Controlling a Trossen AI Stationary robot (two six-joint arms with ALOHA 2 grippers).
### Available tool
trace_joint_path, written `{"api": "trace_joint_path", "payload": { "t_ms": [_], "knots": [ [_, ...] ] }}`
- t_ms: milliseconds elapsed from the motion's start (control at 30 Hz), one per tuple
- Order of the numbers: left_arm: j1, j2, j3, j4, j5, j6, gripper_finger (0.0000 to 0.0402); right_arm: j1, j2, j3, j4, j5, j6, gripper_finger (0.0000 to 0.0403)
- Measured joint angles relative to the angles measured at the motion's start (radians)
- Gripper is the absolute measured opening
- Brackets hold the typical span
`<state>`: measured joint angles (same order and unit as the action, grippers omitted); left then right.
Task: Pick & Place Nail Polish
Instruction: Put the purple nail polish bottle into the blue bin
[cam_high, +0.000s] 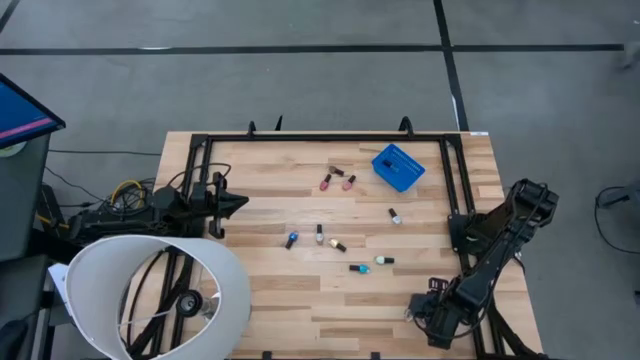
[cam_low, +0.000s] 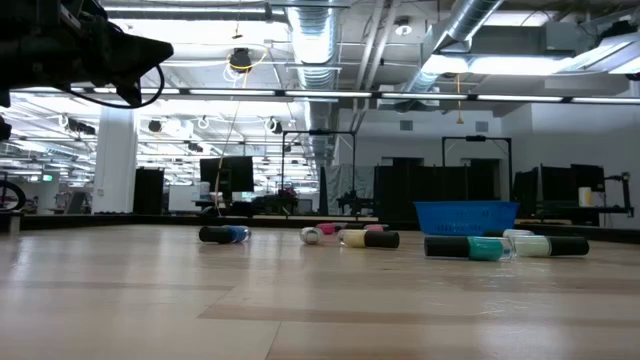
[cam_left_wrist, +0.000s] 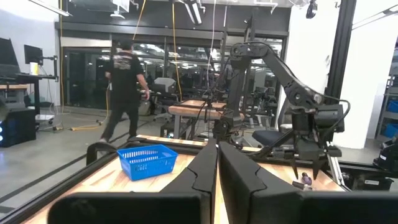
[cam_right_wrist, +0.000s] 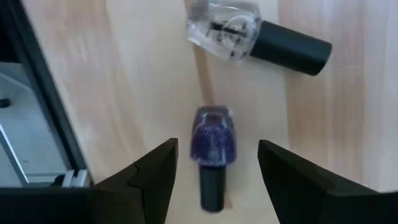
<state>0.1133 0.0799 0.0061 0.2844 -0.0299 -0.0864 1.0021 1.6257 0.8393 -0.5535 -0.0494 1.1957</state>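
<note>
My right gripper (cam_high: 420, 308) is open near the table's near right corner, fingers pointing down. In the right wrist view (cam_right_wrist: 217, 148) its fingers stand on either side of a purple nail polish bottle (cam_right_wrist: 213, 138) that lies on its side, without touching it. A clear bottle with a black cap (cam_right_wrist: 249, 34) lies just beyond. Several more bottles lie mid-table: pink (cam_high: 325, 182), blue (cam_high: 292, 240), teal (cam_high: 358, 268), white (cam_high: 395, 215). My left gripper (cam_high: 235, 200) is shut and empty, held above the table's left side.
A blue plastic bin (cam_high: 398, 167) stands at the far right of the table. A black frame rail (cam_high: 330, 137) runs along the far edge and down both sides. A person walks in the room beyond (cam_left_wrist: 124, 87). A white lampshade (cam_high: 150, 290) covers the near left corner.
</note>
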Motion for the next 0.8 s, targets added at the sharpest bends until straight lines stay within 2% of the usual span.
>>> {"api": "trace_joint_path", "payload": {
  "t_ms": [133,467,800],
  "knots": [
    [0.000,0.000,0.000,0.003,0.000,0.000,0.0011,0.000,-0.004,-0.040,0.075,0.009,0.001,0.0214],
    [0.000,0.001,0.000,0.010,0.000,0.000,0.0011,0.001,-0.005,-0.075,0.091,0.062,0.008,0.0212],
    [0.000,0.001,0.000,0.012,0.000,0.000,0.0011,-0.008,0.020,-0.071,0.046,0.051,-0.017,0.0154]
  ]
}}
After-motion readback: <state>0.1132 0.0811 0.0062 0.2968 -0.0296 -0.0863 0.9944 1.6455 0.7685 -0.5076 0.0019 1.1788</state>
